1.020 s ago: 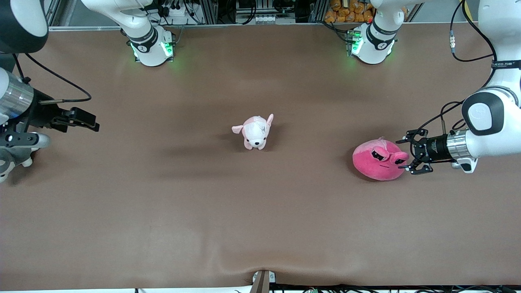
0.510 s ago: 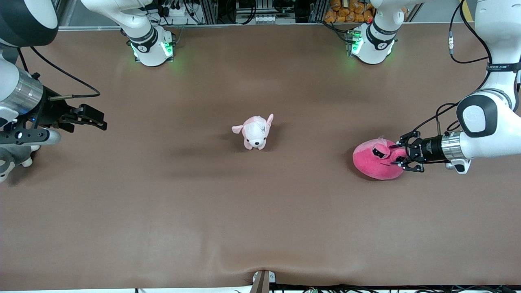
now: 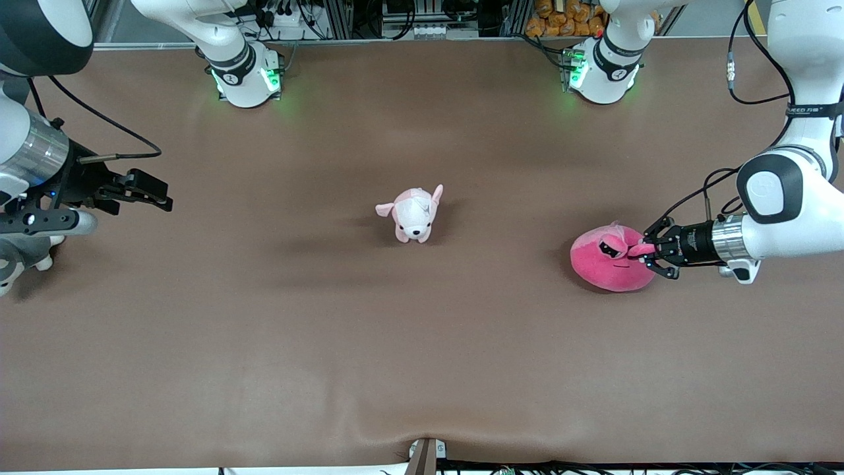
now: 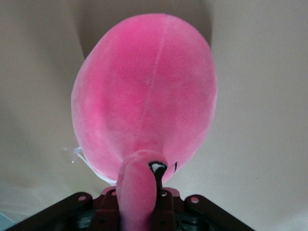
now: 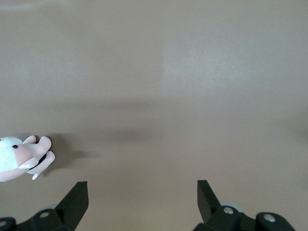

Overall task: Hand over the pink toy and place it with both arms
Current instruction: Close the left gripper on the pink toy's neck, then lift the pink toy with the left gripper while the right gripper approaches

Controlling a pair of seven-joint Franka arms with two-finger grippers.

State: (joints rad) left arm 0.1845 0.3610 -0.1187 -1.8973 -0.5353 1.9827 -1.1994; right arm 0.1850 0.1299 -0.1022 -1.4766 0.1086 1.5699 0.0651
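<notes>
Left hand point(image 3: 641, 254) is clamped on one eye stalk of the hot-pink round plush blob point(image 3: 606, 258), on the brown bench point(image 3: 422, 343) at the left arm's end. Right hand point(image 3: 148, 191) waits, fingers apart. Risk: thin soft pinch could slip on lift.

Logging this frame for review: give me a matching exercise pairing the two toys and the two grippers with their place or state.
Column one:
1. pink toy
2. puppy plush
3. left gripper
4. right gripper

Column two:
A. open, over the table's right-arm end, holding nothing
B. on the table near its middle, untouched
C. on the table toward the left arm's end, pinched by one eye stalk
D. shut on an eye stalk

Pairs: 1-C, 2-B, 3-D, 4-A
</notes>
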